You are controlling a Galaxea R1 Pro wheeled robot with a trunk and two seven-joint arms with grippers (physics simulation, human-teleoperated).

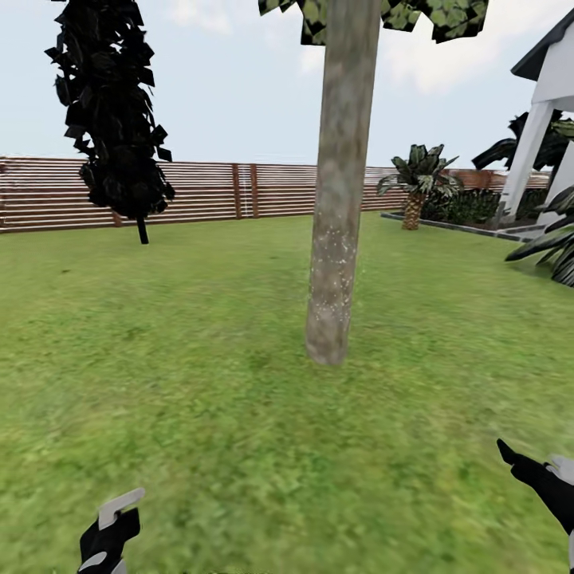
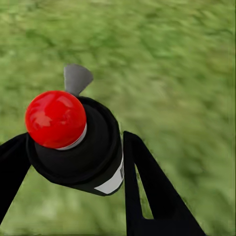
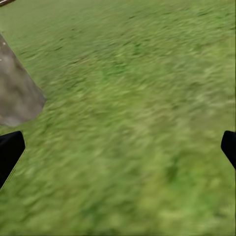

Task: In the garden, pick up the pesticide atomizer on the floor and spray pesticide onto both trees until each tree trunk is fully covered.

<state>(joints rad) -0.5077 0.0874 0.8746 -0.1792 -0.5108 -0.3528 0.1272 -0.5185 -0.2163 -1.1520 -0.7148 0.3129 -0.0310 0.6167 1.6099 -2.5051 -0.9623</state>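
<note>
Item 1, pesticide atomizer [image 2: 78,142]: black cylindrical body with a glossy red domed cap, a grey nozzle tab beside the cap and a white label patch on its side. In your left wrist view it sat between the two black fingers [image 2: 147,187] of your left end effector [image 2: 73,167], which pinched it from both sides above the grass. In the head view its grey tip showed at the lower left edge, held in the left end effector [image 1: 108,538].

Item 2, right end effector [image 3: 118,147]: fingers spread wide, one dark tip at each side edge of your right wrist view, nothing between them but lawn. In the head view it appeared at the lower right edge [image 1: 542,478], black with a pale grey part, low over the grass.

Item 3, tree trunk [image 1: 339,199]: thick, upright, mottled grey-brown bark, slightly narrower toward its base, standing on the lawn [image 1: 199,383] ahead of you and a little right of centre. Fine pale speckles dotted its lower half. Its blocky green leaf crown [image 1: 430,16] was cut off by the top edge. The trunk base [image 3: 17,93] also showed in your right wrist view.

Item 4, surroundings: brown horizontal-slat fence [image 1: 239,191] along the far side; a dark narrow conifer [image 1: 112,112] at left; a short palm [image 1: 416,187] at right; a white building corner [image 1: 542,119] at far right.
</note>
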